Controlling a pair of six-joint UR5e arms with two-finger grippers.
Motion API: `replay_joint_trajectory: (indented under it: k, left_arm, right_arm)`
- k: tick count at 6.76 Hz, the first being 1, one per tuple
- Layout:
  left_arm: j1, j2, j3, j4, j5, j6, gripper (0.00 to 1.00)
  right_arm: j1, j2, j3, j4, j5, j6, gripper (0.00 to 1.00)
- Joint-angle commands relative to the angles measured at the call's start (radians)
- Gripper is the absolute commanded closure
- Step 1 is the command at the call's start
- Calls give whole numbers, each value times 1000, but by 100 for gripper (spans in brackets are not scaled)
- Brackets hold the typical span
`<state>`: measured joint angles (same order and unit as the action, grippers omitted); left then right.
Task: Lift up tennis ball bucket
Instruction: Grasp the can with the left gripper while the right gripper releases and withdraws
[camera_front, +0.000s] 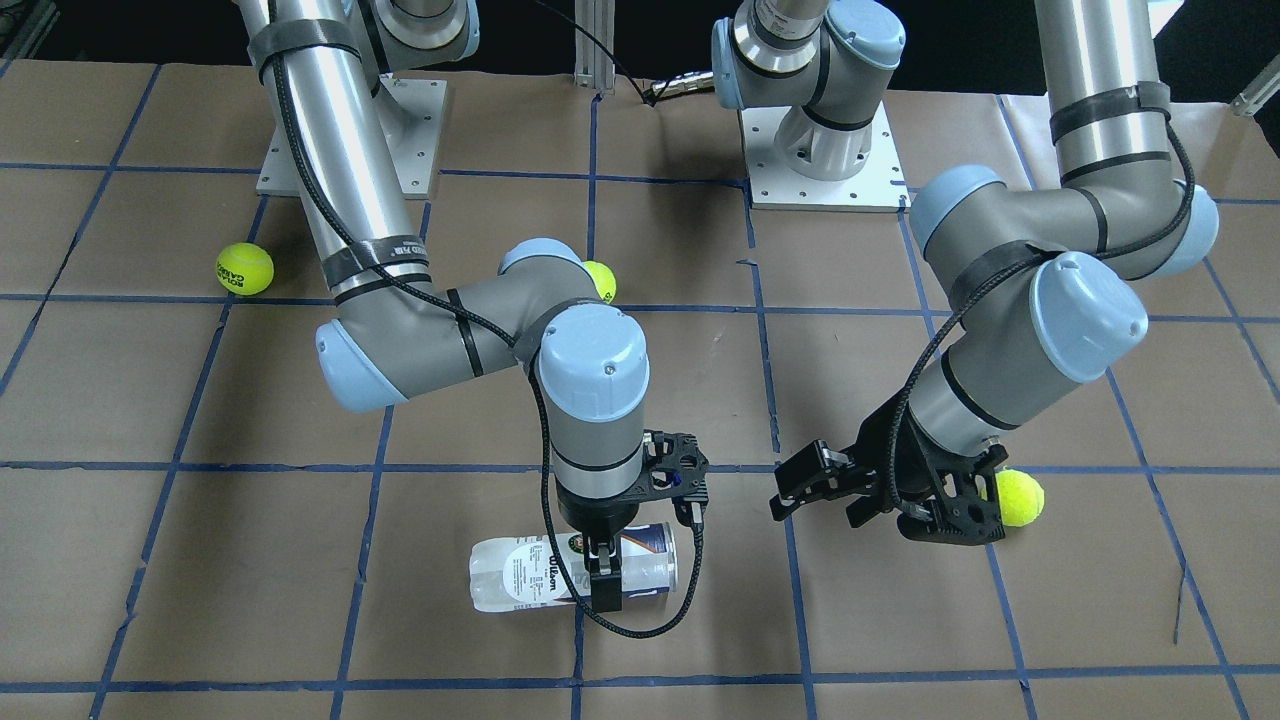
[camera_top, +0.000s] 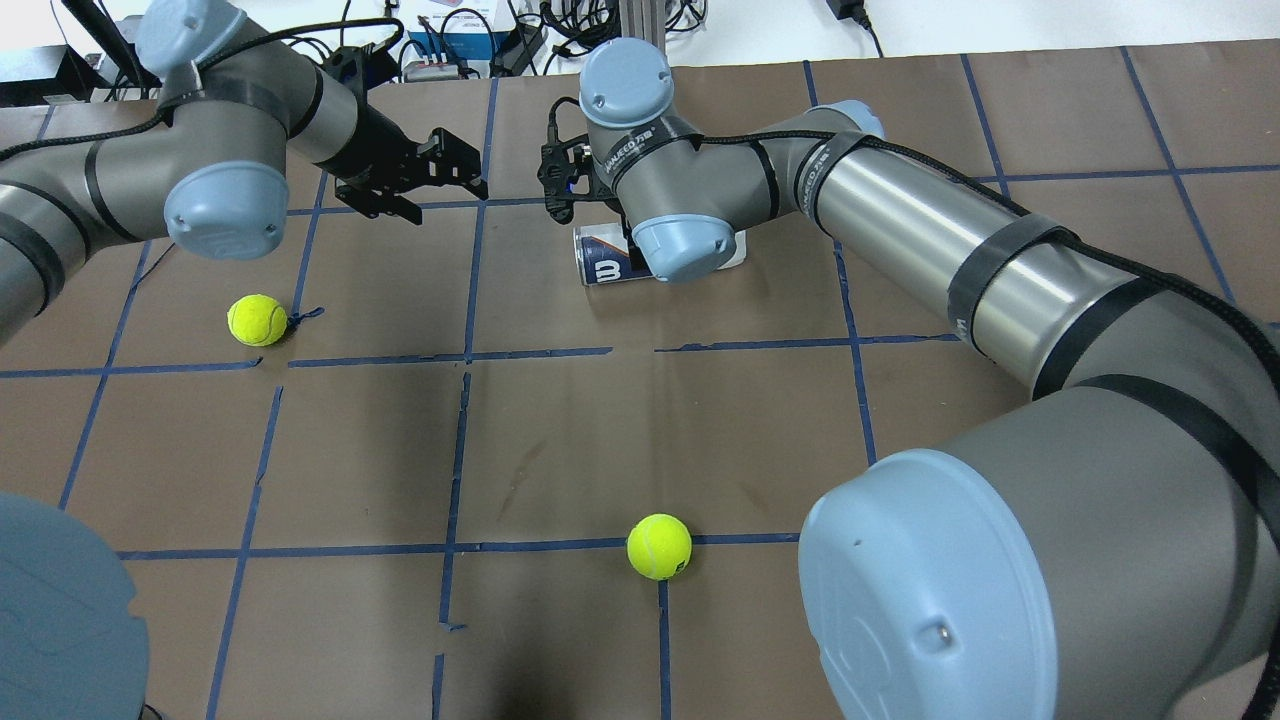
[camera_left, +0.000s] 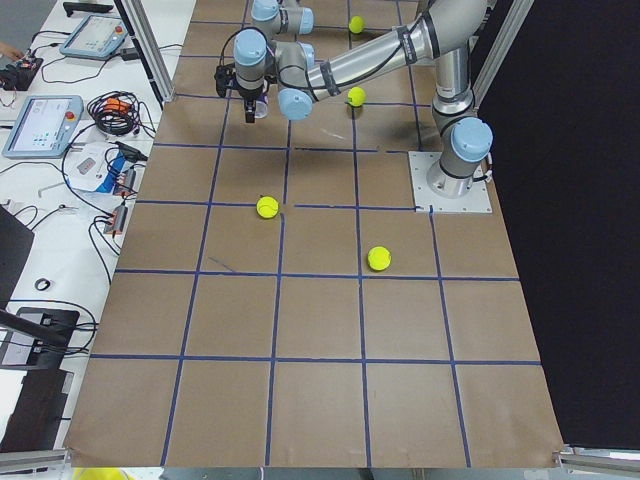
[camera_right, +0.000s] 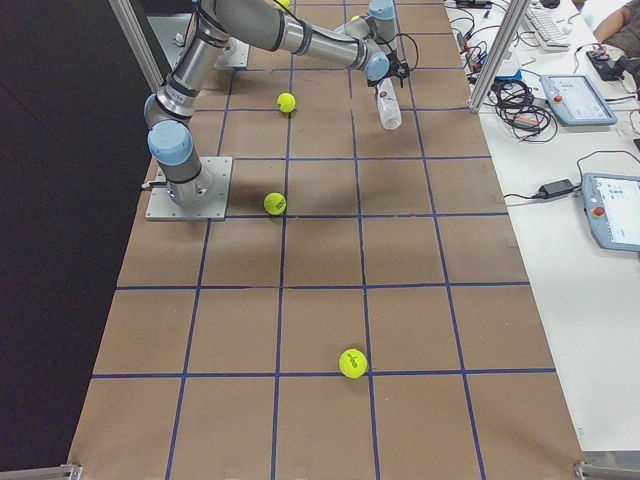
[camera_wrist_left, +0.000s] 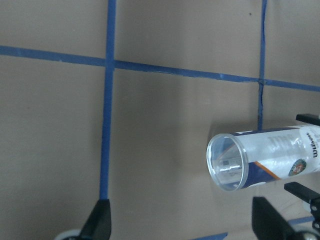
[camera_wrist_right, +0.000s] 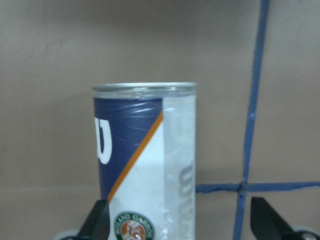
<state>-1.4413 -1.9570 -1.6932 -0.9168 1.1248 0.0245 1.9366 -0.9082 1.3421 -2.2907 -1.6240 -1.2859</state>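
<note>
The tennis ball bucket (camera_front: 520, 578) lies on its side on the table (camera_front: 200, 560), on the brown paper with the blue tape grid, on the side away from the robot bases. The right gripper (camera_front: 603, 572) stands over it and points straight down, with one finger on each side of the tube, close to its navy end.

From the front camera I see only the near finger (camera_front: 605, 595), black against the label, and there I cannot tell if it touches. The right wrist camera makes it clearer. The two fingers are spread wide and the tube sits between them, nearer to one finger. Bare paper shows between the tube and the other finger, so nothing is pinched. In the overhead view the wrist of this arm covers the gripper and most of the tube, and only the navy end with the white letter shows.

The left gripper (camera_front: 787, 490) hangs in the air beside the bucket's navy end, apart from it. Its fingers are spread and hold nothing. Only its wrist camera shows the round mouth of the tube with its rim.

The front view shows three tennis balls: one (camera_front: 1018, 497) just behind the left gripper, one (camera_front: 600, 280) half hidden by the right arm, and one (camera_front: 245, 269) near the right base. The overhead view shows only two.
</note>
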Motion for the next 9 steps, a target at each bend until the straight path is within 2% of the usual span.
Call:
replay_joint_trajectory:
  k: [1, 2, 3, 4, 5, 6, 7, 8, 9]
  left_arm:
    - [7, -84, -118, 238, -173, -6, 0]
    - [7, -132, -118, 251, -244, -20, 0]
    - [6, -146, -121, 257, -308, -56, 0]
    - [1, -160, -128, 257, -371, -102, 2]
    - [-19, -184, -126, 257, -425, -141, 4]
    - [-55, -212, -122, 260, -478, -158, 5]
    - [-70, -242, -118, 326, -484, -160, 7]
    - [-70, -261, -103, 350, -484, -160, 10]
    - [-71, -264, -85, 351, -482, -160, 21]
  right_arm:
    - [-43, -151, -18, 87, 41, 110, 0]
    - [-106, -222, -17, 170, 55, 286, 0]
    - [-181, -279, -17, 306, 99, 418, 0]
    - [-255, -306, -17, 385, 108, 550, 0]
    - [-310, -325, -17, 484, 105, 618, 0]
    - [-356, -368, -12, 637, 102, 695, 0]
    - [-370, -415, 8, 704, 92, 850, 0]
    - [-370, -441, 64, 715, 90, 1026, 0]
    - [-373, -474, 118, 727, 88, 1046, 0]
